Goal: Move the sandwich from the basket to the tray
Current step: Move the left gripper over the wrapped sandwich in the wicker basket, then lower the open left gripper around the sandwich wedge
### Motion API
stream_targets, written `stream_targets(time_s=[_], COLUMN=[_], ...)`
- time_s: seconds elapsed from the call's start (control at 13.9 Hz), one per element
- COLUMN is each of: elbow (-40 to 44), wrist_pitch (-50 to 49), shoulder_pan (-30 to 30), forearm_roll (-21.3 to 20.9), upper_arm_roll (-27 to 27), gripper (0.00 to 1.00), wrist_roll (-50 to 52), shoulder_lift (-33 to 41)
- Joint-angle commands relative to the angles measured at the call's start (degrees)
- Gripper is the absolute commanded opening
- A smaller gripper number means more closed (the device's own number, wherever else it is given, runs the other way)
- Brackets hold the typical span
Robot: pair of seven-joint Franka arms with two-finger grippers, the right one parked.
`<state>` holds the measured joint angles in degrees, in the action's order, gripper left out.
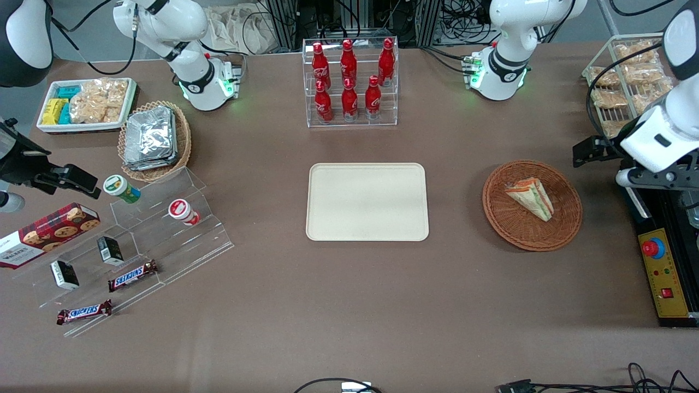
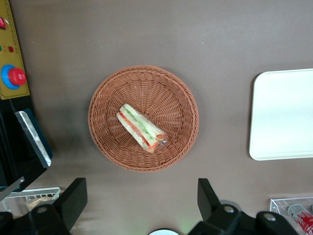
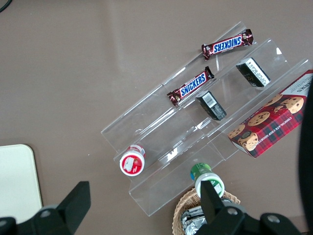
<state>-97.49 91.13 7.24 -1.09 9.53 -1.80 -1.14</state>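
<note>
nothing's really been done on this one yet, as far as i can judge. the sandwich [image 1: 529, 199] lies in the basket [image 1: 562, 232], roughly in the middle of it, on its side with the filling layers showing in the wrist view. the tray [image 1: 367, 201] sits on the desk [image 1: 349, 305] well apart from the basket, toward the parked arm's end, and it has 0 things on it.

the pincer [image 2: 142, 208] hangs high above the desk near the basket, not over the sandwich itself but off past the basket's rim. its 2 fingers [image 2: 72, 198] stand wide apart, way wider than the sandwich, and there's nothing between them. no contact with the sandwich or the basket.

so what's left is basically everything: come over the sandwich, drop down into the basket, close on the wedge, lift it out, carry it across to the tray and let go. my guess is the grasp is the fiddly bit, since the wedge is in clear wrap and lies at a slant in the basket, so the pincer probably needs to turn to line up across the narrow way of the wedge. the path from basket to tray looks free of other stuff.
</note>
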Motion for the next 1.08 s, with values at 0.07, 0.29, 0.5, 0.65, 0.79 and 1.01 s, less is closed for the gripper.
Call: stream_targets(time_s=[0.07,0.29,0.5,0.65,0.79,1.01], elbow=[-13.57,-21.93,-29.67,-32.32,-35.39,-41.36], wrist_pitch=[11.31,18.62,27.23,30.23,33.65,41.38], shoulder_pan=[2.60,3.04,3.04,3.04,3.04,2.87], forearm_roll=[0.65,0.57,0.48,0.39,0.39,0.22], upper_arm_roll=[-0.21,-0.21,-0.21,-0.21,-0.21,-0.13], gripper=[1.00,1.00,1.00,1.00,1.00,1.00], wrist_roll=[1.53,7.58,14.70,18.31,21.30,25.87], shoulder_lift=[4.38,6.58,7.55,7.29,7.11,6.76])
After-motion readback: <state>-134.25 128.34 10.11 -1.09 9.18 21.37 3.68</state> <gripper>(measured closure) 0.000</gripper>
